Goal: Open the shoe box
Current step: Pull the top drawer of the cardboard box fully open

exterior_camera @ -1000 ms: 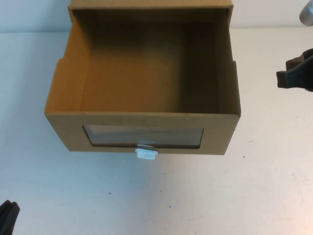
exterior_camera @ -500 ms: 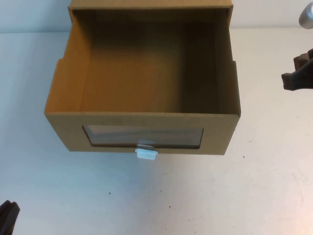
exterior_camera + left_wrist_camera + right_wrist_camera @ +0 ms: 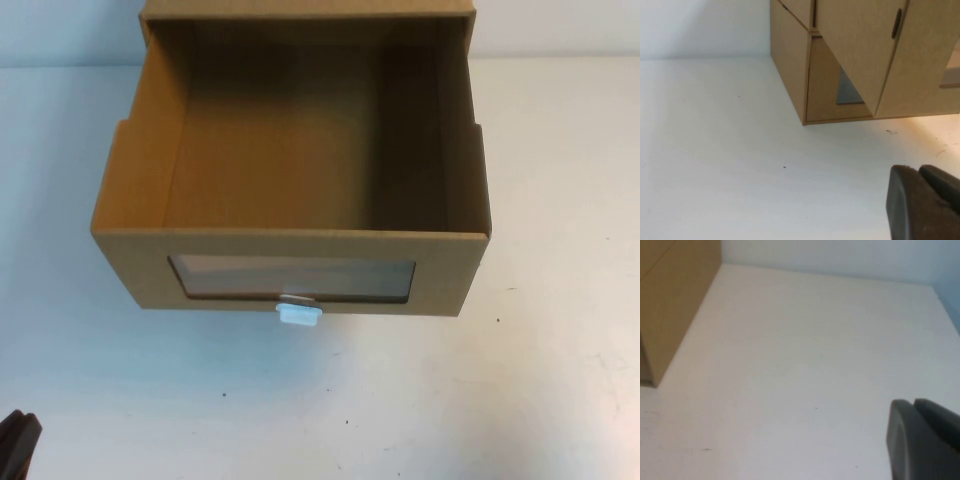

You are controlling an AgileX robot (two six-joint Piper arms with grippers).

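Observation:
The brown cardboard shoe box [image 3: 300, 150] stands at the middle back of the table. Its drawer is pulled out toward me and shows an empty inside. The drawer's front has a clear window [image 3: 292, 277] and a small white pull tab [image 3: 299, 314]. My left gripper [image 3: 15, 445] rests at the near left corner of the table, far from the box. In the left wrist view the left gripper [image 3: 915, 170] is shut on nothing, with the box [image 3: 850, 60] ahead. My right gripper [image 3: 912, 402] is out of the high view. In its wrist view it is shut and empty, over bare table right of the box [image 3: 670, 300].
The white table [image 3: 520, 390] lies bare in front of the box and on both sides of it. A pale wall [image 3: 560, 25] rises behind the box.
My right gripper has drawn back to the right and left the high view. The box and the left gripper have not moved.

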